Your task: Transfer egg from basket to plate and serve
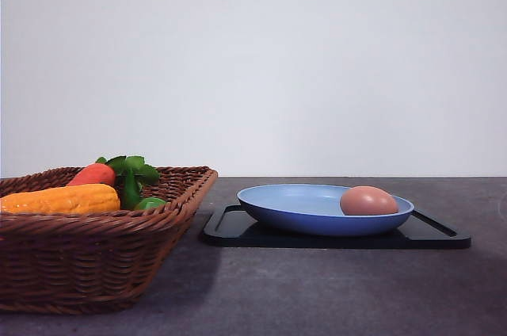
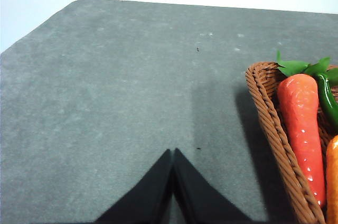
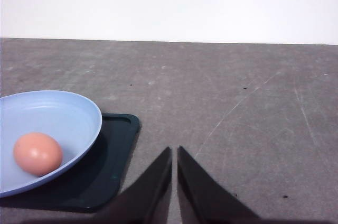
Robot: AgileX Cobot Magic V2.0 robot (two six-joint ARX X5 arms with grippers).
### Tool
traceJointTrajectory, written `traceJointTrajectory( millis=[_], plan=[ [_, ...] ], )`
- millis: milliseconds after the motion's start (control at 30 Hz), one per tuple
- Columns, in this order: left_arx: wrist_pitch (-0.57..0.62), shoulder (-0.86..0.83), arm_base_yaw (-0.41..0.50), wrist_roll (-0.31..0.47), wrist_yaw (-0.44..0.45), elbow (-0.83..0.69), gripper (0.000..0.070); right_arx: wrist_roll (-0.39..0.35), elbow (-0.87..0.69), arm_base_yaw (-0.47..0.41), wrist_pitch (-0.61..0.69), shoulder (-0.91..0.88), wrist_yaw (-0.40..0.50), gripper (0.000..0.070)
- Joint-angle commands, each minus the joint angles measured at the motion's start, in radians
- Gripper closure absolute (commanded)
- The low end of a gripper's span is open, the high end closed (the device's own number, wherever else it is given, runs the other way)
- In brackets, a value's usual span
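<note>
Egg [image 1: 368, 200] near plate [image 1: 301, 209] right rim, on tray [image 1: 230, 229]. Both grippers' [image 2: 173, 152] [image 3: 174, 150] fingers together, empty. Risk: jolted plate rolls egg off.

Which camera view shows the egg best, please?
The right wrist view: it looks down into the plate, so the whole egg shows, apart from the right gripper. In the front view the plate's rim hides the egg's underside. The left wrist view shows the basket instead.
</note>
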Motion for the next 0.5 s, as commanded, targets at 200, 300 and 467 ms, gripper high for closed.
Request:
traceJointTrajectory(
  millis=[200, 300, 467],
  plan=[
    [-0.009, -0.002, 0.0, -0.002, 0.002, -0.022, 0.07, 0.011, -0.005, -0.002, 0.011, -0.001, 0.003, 0.07],
    [-0.009, -0.002, 0.0, -0.002, 0.002, -0.022, 0.07, 0.011, -0.005, -0.002, 0.011, -0.001, 0.004, 0.07],
    [-0.009, -0.002, 0.0, -0.002, 0.002, -0.022, 0.07, 0.011, -0.005, -0.002, 0.011, -0.001, 0.003, 0.07]
  ],
)
